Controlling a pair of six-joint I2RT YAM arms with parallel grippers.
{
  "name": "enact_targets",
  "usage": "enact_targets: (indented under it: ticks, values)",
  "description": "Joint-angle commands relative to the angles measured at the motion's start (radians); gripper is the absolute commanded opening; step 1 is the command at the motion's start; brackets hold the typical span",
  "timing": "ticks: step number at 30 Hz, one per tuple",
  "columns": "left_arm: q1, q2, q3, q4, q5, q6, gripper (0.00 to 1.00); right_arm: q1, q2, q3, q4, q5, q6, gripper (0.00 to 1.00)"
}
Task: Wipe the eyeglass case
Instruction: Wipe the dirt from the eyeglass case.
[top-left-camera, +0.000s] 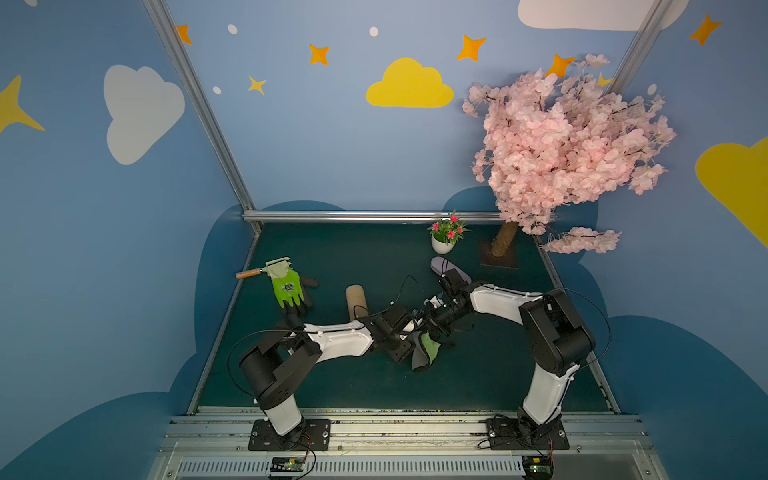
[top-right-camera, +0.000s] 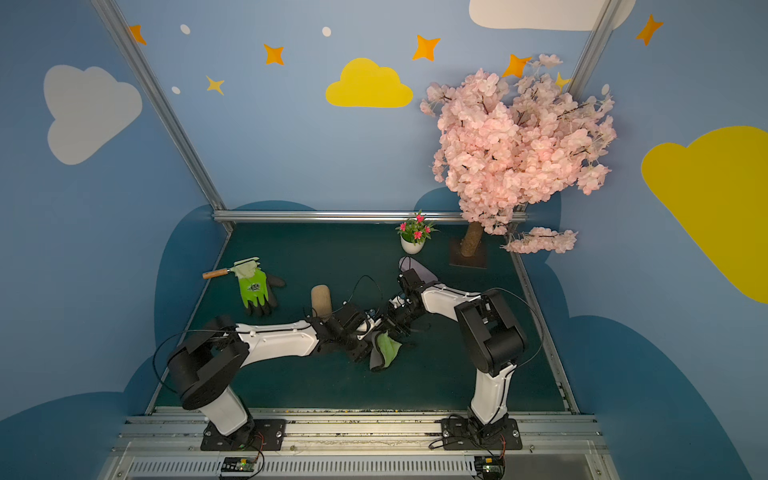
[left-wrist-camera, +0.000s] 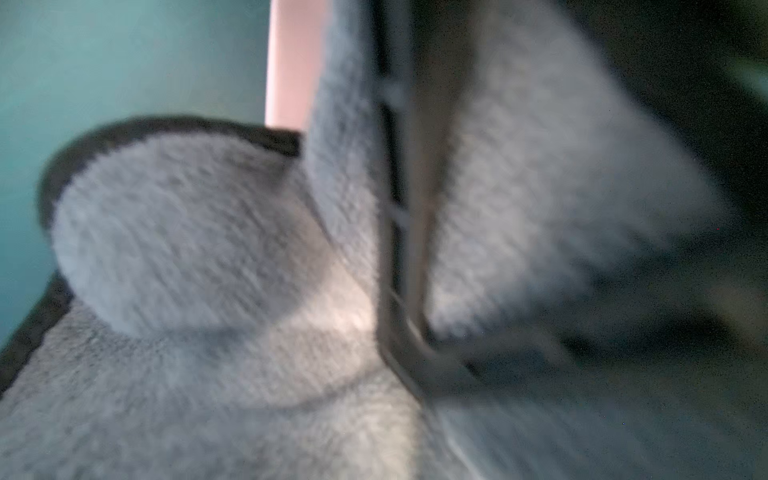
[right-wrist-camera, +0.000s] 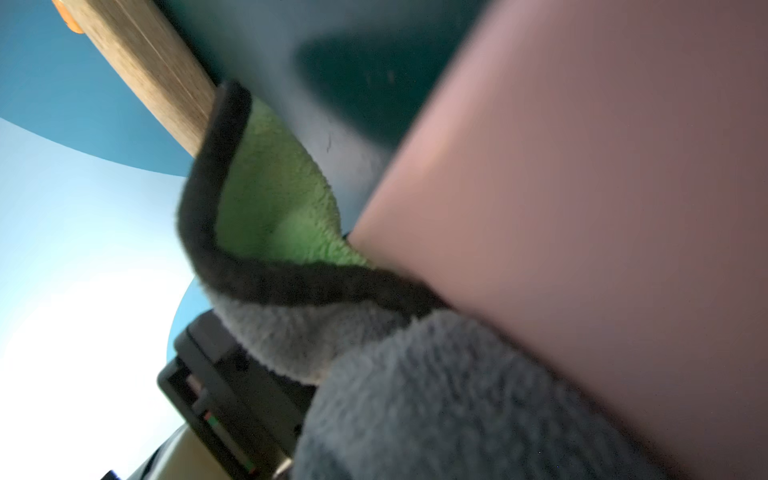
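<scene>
Grey-green cloth (left-wrist-camera: 187, 232) fills both wrist views, touching the pink eyeglass case (right-wrist-camera: 582, 187) at mid-table where my arms meet. Judged: wiping under way, coverage unknown. Noted: my right claw (top-left-camera: 438, 330) is closed, on what unclear; my left claw (top-left-camera: 399, 351) is buried in cloth, state cannot be told. Case nearly hidden in both top views; left wrist view blurred.

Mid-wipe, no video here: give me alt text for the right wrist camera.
A grey-and-green cloth with dark edging lies against the smooth pink eyeglass case, which fills much of the frame. Behind lie the teal table and a wooden cylinder.
</scene>
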Motion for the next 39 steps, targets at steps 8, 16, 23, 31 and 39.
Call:
enact_targets:
  ticks: [8, 16, 23, 31, 39]
  values:
    - [-0.042, -0.012, -0.086, 0.025, -0.184, 0.091, 0.03, -0.125, -0.005, 0.169, -0.410, 0.654, -0.310, 0.00]
    - [-0.155, 0.067, -0.061, 0.091, -0.439, 0.163, 0.03, -0.060, 0.068, 0.500, -0.591, 0.386, -0.396, 0.00]
    - [-0.180, 0.090, -0.043, 0.079, -0.490, 0.165, 0.03, 0.060, 0.169, 0.379, -0.457, 0.115, -0.320, 0.00]
    - [-0.180, 0.083, -0.043, 0.062, -0.497, 0.143, 0.03, -0.098, 0.110, 0.255, -0.551, 0.459, -0.408, 0.00]
    - [-0.184, 0.092, -0.037, 0.052, -0.518, 0.128, 0.03, -0.113, 0.088, 0.298, -0.636, 0.812, -0.437, 0.00]
